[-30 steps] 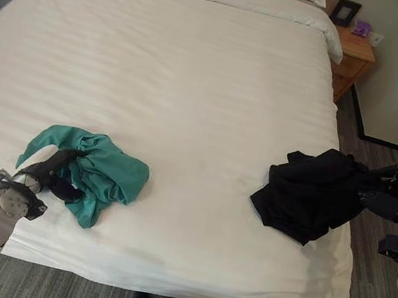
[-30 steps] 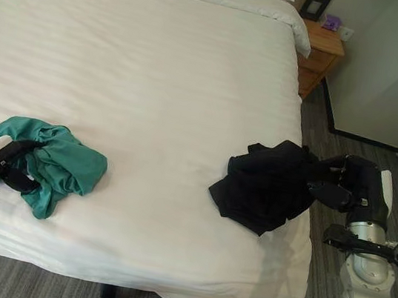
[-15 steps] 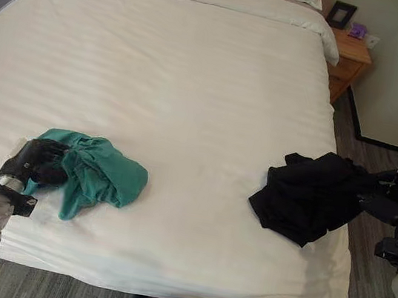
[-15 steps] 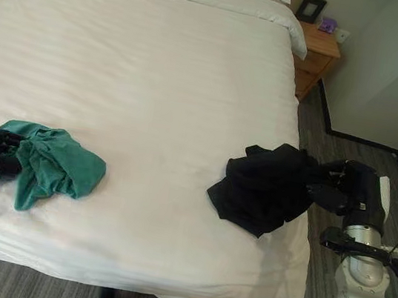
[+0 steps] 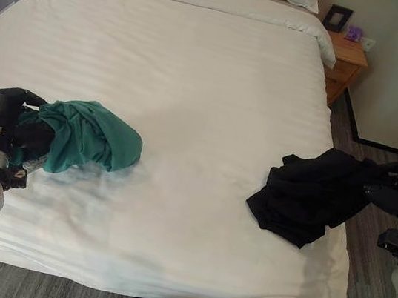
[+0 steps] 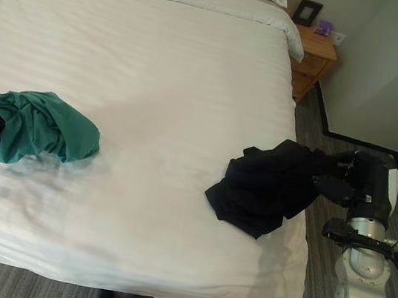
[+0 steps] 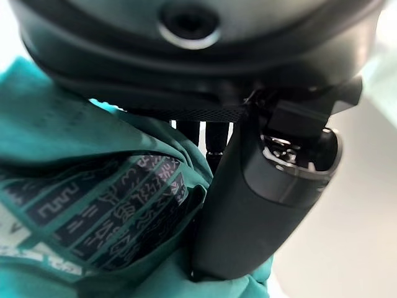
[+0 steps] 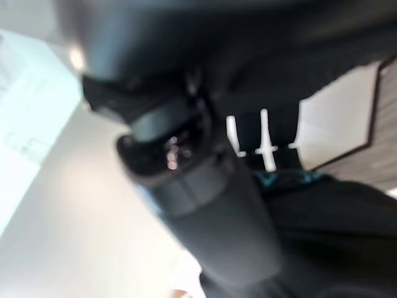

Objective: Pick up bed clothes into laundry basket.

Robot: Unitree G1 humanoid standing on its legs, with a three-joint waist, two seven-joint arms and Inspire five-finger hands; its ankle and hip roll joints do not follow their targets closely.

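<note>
A teal garment (image 5: 85, 134) hung bunched above the bed's (image 5: 194, 81) left side, the left robot hand (image 5: 7, 128) clamped on it; the right robot hand (image 6: 362, 185) gripped a black garment (image 6: 268, 189) at the right edge.

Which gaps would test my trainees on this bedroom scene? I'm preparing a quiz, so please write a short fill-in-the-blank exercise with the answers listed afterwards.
1. The left hand is closed on a bunched garment whose colour is ____.
2. The right hand grips the ____ garment at the bed's right edge.
3. The left hand's garment hangs above a bed covered in ____ bedding.
4. The wooden nightstand stands beside the ____ of the bed.

Missing words: green; black; white; head
</note>
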